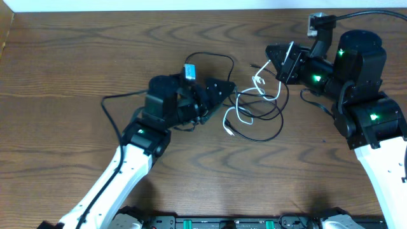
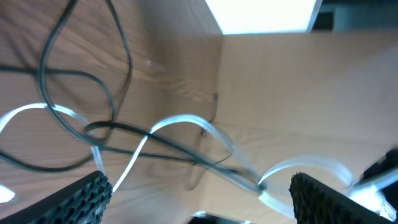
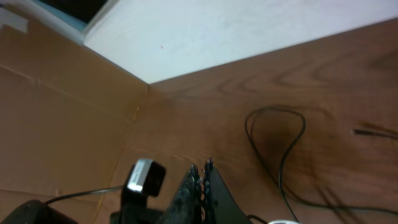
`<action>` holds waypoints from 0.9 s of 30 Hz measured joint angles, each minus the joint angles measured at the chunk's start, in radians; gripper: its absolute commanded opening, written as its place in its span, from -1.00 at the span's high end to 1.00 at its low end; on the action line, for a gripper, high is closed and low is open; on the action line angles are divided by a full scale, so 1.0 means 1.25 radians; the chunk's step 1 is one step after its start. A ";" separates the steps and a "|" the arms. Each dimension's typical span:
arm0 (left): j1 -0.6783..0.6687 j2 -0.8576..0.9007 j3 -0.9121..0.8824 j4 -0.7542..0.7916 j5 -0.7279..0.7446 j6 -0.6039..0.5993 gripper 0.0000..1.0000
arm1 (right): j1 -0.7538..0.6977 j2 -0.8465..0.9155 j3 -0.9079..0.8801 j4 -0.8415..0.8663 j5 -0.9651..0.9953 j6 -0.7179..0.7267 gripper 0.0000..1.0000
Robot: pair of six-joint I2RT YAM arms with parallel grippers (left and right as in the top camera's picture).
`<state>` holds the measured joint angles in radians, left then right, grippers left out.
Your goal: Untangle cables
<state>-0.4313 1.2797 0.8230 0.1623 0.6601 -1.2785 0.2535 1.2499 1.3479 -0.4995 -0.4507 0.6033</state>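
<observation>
A thin black cable (image 1: 213,55) and a thin white cable (image 1: 227,124) lie looped together on the wooden table (image 1: 76,57) between my arms. My left gripper (image 1: 224,89) is open at the left edge of the tangle. In the left wrist view its fingers (image 2: 199,199) stand wide apart, with the white cable (image 2: 180,118) and the black cable (image 2: 118,43) crossing in front of them. My right gripper (image 1: 278,62) is at the tangle's upper right, and a white strand runs up over it. In the right wrist view its jaws (image 3: 202,180) are pressed together, with a black loop (image 3: 286,155) beyond them.
A thick black arm cable (image 1: 369,13) runs off the back right. A small grey camera (image 1: 313,24) sits on my right arm. The white cable's plug (image 1: 229,132) lies toward the front. A black and silver block (image 3: 144,177) shows beside the right jaws.
</observation>
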 measured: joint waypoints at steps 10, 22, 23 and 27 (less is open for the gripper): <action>-0.079 0.104 0.000 0.045 -0.025 -0.428 0.31 | 0.000 0.000 0.000 -0.020 0.005 0.000 0.98; -0.096 0.123 0.000 0.068 -0.315 -0.320 0.85 | 0.036 0.000 0.000 -0.067 0.000 -0.007 0.98; -0.093 0.123 -0.001 0.100 -0.340 -0.264 0.85 | 0.042 0.000 0.001 -0.084 -0.005 -0.020 0.98; -0.067 0.124 -0.003 0.201 -0.362 -0.090 0.85 | 0.043 0.000 0.008 -0.177 0.022 -0.077 0.98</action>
<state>-0.5156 1.4345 0.8188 0.4133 0.2077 -1.3907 0.3073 1.2499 1.3575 -0.7212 -0.4229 0.5068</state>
